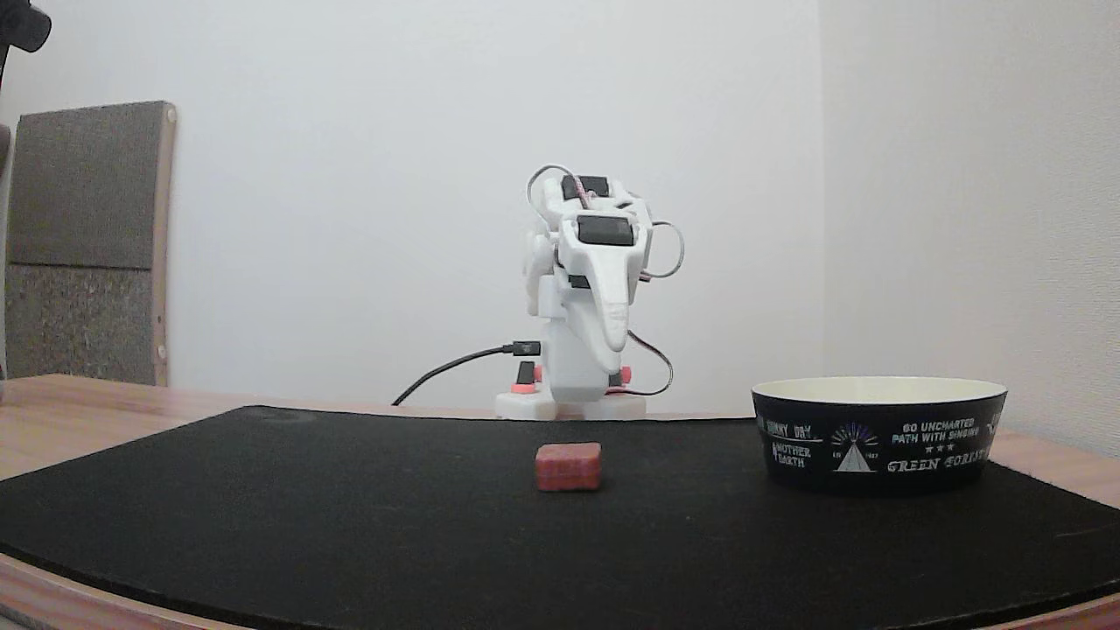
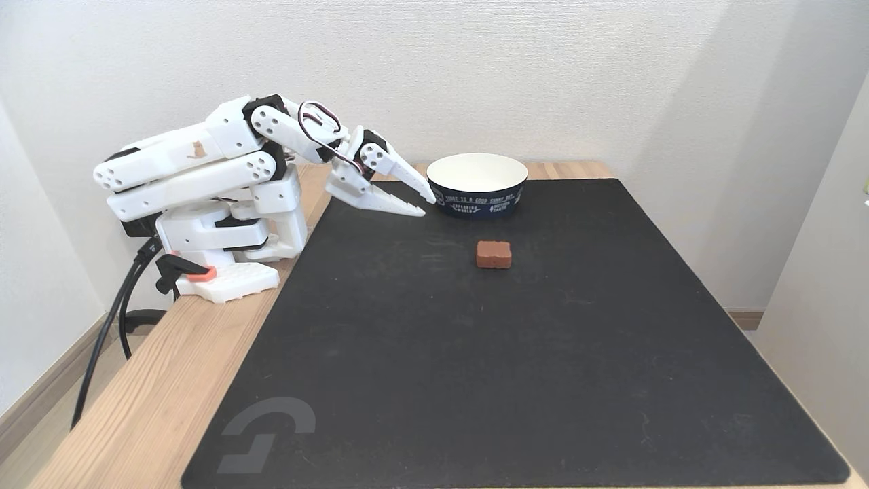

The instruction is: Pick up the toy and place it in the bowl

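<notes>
Small reddish-brown toy (image 2: 493, 254) flat on mat, near and apart from upright black, cream-lined bowl (image 2: 477, 195) farther back.

White plastic arm (image 2: 197, 163), black motors, looped wires, orange clamps

black mat (image 2: 516, 353) with a grey logo at one corner, spread under and ahead of the tool | light wooden table (image 2: 170, 387) beneath it | grey panel (image 1: 83, 245) against the white wall (image 1: 367, 175) behind the tool
</notes>
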Controlling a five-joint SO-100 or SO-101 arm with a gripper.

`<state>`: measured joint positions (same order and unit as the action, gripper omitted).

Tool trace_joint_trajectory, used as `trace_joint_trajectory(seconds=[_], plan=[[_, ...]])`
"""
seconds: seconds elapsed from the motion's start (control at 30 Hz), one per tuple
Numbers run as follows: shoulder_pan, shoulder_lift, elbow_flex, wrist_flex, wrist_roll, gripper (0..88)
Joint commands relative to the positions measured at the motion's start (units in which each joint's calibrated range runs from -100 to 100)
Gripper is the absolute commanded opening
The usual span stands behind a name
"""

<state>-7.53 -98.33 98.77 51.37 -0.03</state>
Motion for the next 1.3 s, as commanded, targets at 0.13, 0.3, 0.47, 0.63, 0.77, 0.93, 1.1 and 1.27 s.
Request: trace_joint_trajectory(seconds=[0.13, 0.3, 0.47, 0.63, 0.77, 0.93, 1.1, 1.27], plan=[[0.3, -1.2, 0.8, 1.9, 0.3, 8.8], [0.3, -1.2, 0.8, 1.9, 0.3, 8.8], [0.3, -1.2, 0.8, 1.9, 0.2, 8.8], [0.3, -1.2, 0.8, 1.9, 0.3, 8.8], [0.4, -1.2, 0.8, 1.9, 0.3, 8.8], [0.4, -1.2, 0.8, 1.9, 0.2, 8.8], [0.4, -1.2, 0.8, 1.9, 0.2, 8.8], [0.5, -1.2, 0.8, 1.8, 0.0, 14.0]])
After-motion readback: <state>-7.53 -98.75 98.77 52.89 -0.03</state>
